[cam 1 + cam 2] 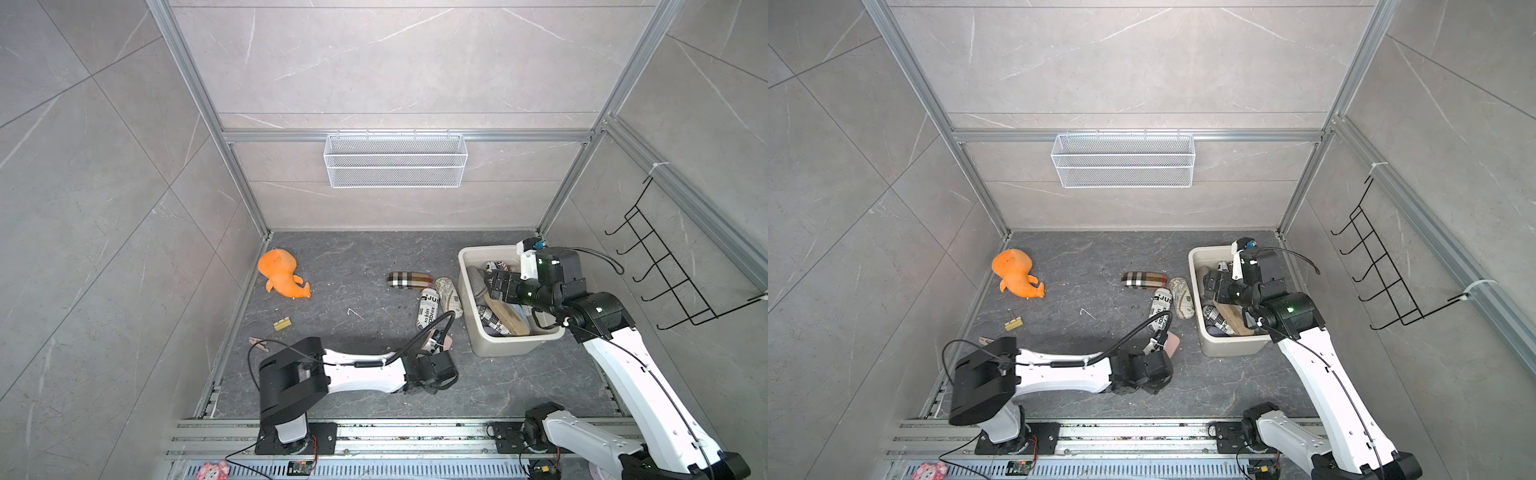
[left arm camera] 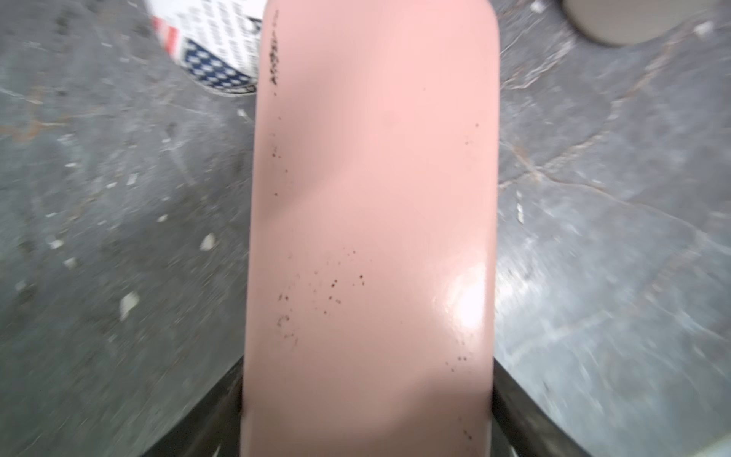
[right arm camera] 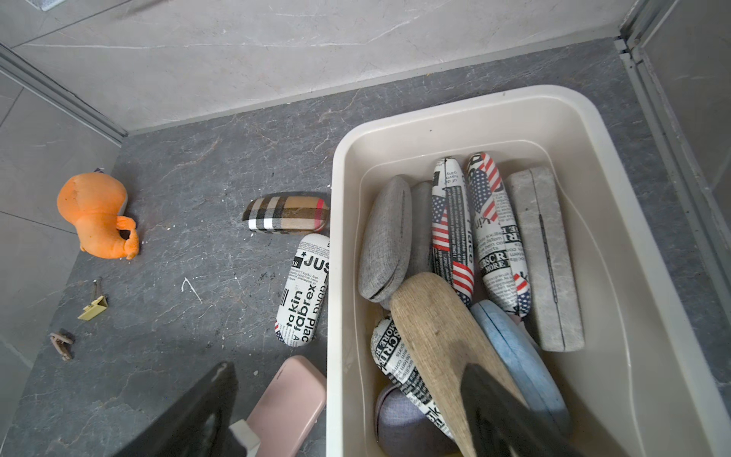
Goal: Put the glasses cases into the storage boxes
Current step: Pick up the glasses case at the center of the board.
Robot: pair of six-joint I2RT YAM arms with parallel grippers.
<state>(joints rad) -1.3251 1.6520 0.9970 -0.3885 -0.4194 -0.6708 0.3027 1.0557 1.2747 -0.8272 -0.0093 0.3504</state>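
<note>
Top view, left pincer: The left pincer (image 1: 436,348) is low over the table (image 1: 353,266), close to the tub (image 1: 509,345). A pink case (image 1: 447,341) peeks out at its tip.
Top view, right pincer: The right pincer (image 1: 491,286) hangs over the tub, above the cases inside.
Top view, cases left out: A plaid case (image 1: 409,279), a newspaper case (image 1: 430,309) and a map case (image 1: 449,297) lie on the table beside the tub.
Left wrist view, grip: The fingers (image 2: 514,399) press both long sides of the pink case (image 2: 372,221), so the left pincer is closed on it. Most of the case sticks out in front. I cannot tell if it is off the table.
Right wrist view, right pincer: Its fingers (image 3: 502,415) stand wide apart and hold nothing. A tan case (image 3: 439,336) tops the pile below.
Right wrist view, room: One wall of the tub (image 3: 617,300) has bare room beside it.
Do it well: I think the pink case goes into the tub now. Lift it higher than the rim. It is smooth and held near one end, so go slowly or it may slip. Bring the right pincer to the case to take it first, then let go with the left.
</note>
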